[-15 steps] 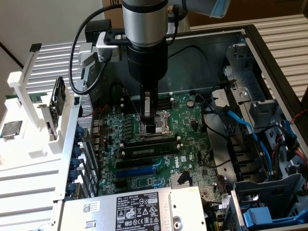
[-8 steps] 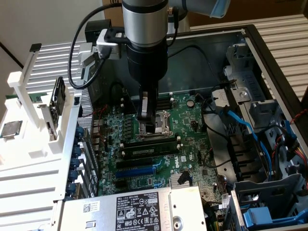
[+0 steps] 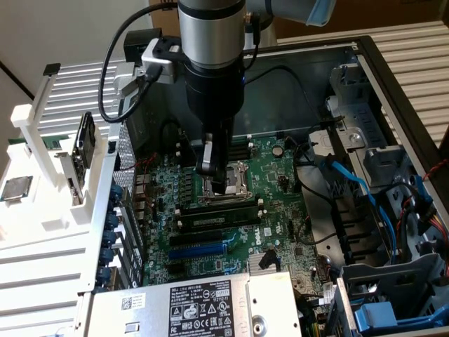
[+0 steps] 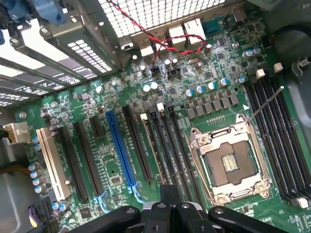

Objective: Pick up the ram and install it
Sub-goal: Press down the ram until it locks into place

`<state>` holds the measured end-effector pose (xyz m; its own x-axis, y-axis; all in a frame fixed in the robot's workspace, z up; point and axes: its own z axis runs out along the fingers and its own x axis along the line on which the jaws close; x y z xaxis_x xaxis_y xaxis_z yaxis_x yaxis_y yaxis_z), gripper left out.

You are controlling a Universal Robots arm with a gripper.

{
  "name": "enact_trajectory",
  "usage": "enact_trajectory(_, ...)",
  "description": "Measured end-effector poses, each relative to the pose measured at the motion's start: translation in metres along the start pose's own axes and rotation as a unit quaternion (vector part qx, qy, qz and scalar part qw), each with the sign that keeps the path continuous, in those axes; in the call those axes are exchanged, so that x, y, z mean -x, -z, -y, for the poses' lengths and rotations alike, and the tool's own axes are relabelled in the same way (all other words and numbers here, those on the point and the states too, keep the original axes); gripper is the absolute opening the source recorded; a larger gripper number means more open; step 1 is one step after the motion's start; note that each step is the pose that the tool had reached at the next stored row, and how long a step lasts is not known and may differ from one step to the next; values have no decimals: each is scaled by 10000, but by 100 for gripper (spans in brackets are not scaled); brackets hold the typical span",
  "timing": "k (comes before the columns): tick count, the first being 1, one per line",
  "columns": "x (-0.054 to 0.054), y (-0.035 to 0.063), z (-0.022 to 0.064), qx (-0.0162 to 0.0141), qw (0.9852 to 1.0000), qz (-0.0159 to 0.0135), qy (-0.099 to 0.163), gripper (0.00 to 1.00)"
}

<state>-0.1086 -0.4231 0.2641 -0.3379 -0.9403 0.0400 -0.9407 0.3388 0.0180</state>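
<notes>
Silver socket frame (image 3: 226, 184) beneath closed claw (image 3: 216, 184).

This looks like a robotics lab or electronics workshop set up for computer assembly. An opened desktop computer case (image 3: 365, 91) lies on its side with its green motherboard (image 3: 231, 210) exposed, cables and drive bays visible at the exterior view's right. A white printed fixture (image 3: 49, 140) at the exterior view's left holds loose parts, and an industrial robot arm (image 3: 210, 42) reaches down into the case.
</notes>
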Motion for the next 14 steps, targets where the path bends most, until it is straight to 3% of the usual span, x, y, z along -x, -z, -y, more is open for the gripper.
enact_trajectory(7, 0, 0, 0, 22, 9985, 10, -551, 10)
enact_trajectory(14, 0, -1, 0, 43, 9941, 20, -1082, 10)
